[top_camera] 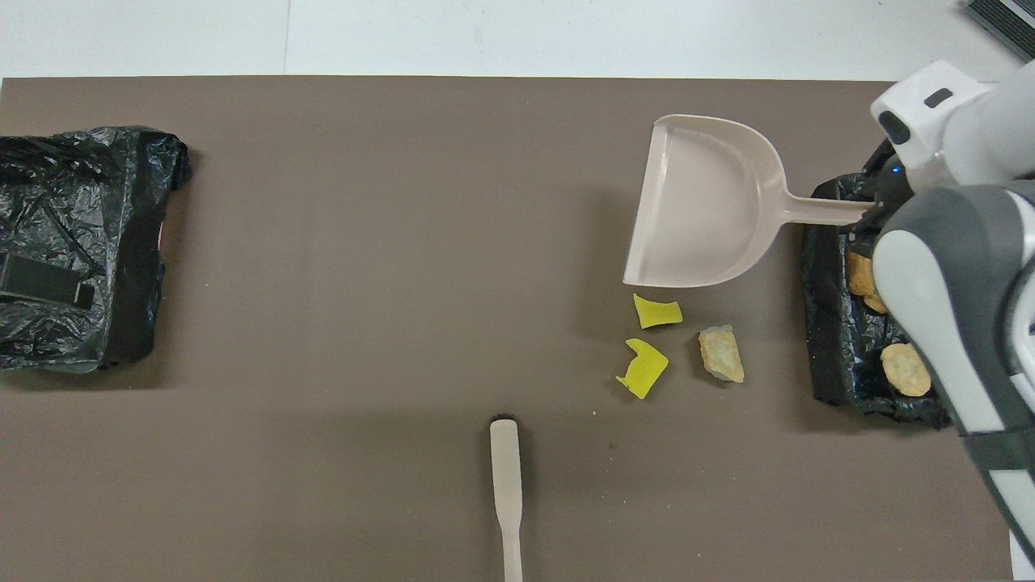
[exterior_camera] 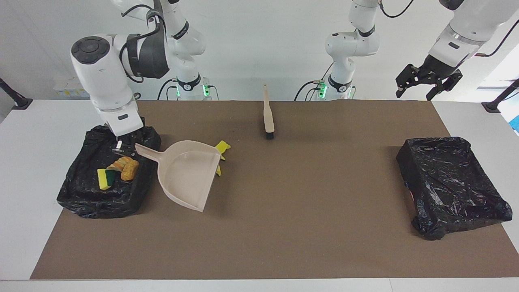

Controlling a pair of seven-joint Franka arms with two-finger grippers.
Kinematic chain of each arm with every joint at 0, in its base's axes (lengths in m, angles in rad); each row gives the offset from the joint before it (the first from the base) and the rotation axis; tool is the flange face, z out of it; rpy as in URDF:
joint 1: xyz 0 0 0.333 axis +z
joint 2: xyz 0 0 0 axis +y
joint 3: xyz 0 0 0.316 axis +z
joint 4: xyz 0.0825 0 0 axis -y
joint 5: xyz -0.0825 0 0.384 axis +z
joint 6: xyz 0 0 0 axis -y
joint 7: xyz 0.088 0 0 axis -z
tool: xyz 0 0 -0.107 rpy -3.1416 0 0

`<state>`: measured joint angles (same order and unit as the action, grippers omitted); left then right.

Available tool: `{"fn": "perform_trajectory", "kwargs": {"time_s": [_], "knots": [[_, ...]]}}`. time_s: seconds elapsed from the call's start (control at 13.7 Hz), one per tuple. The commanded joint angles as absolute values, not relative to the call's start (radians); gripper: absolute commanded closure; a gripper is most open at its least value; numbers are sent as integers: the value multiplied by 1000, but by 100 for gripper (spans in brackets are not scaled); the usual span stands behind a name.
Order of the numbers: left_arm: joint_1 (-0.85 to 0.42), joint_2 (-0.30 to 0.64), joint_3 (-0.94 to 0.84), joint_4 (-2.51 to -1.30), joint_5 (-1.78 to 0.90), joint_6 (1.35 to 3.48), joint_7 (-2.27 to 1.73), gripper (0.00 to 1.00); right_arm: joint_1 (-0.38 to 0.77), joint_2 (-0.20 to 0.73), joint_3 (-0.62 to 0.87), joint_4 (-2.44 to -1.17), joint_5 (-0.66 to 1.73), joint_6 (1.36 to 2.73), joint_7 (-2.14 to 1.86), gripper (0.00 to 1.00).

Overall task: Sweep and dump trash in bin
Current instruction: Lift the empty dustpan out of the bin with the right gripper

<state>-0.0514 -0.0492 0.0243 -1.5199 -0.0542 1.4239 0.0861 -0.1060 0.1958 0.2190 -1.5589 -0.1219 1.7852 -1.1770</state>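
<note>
The right gripper [exterior_camera: 119,147] squeezes the handle of the empty beige plastic dustpan [exterior_camera: 187,173]. Three soft, light sponge and bread scraps [top_camera: 656,311] lie on the brown mat just beside it. The left gripper [exterior_camera: 419,86] waits, wide open.

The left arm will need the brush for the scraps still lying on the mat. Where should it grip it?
On the brush's narrow handle, coming straight down from above. It lies flat, free of other things, handle toward the robots, bristle end away, so the fingers can likely close across the handle's width.
</note>
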Motion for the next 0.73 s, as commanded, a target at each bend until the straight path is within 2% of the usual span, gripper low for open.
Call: {"fn": "perform_trajectory", "kwargs": {"time_s": [0.0, 0.22, 0.51, 0.66], "knots": [[-74, -92, 44, -1572, -23, 1433, 98, 0, -2, 199, 225, -1591, -36, 1828, -933, 100], [-63, -87, 44, -1565, -25, 1439, 97, 0, 83, 265, 225, -1586, 15, 1962, -766, 100], [-61, -89, 43, -1565, -25, 1431, 87, 0, 165, 386, 225, -1583, 9, 2126, -753, 100], [-71, -87, 43, -1565, -25, 1431, 87, 0, 213, 403, 224, -1595, 15, 2167, -673, 100]]}}
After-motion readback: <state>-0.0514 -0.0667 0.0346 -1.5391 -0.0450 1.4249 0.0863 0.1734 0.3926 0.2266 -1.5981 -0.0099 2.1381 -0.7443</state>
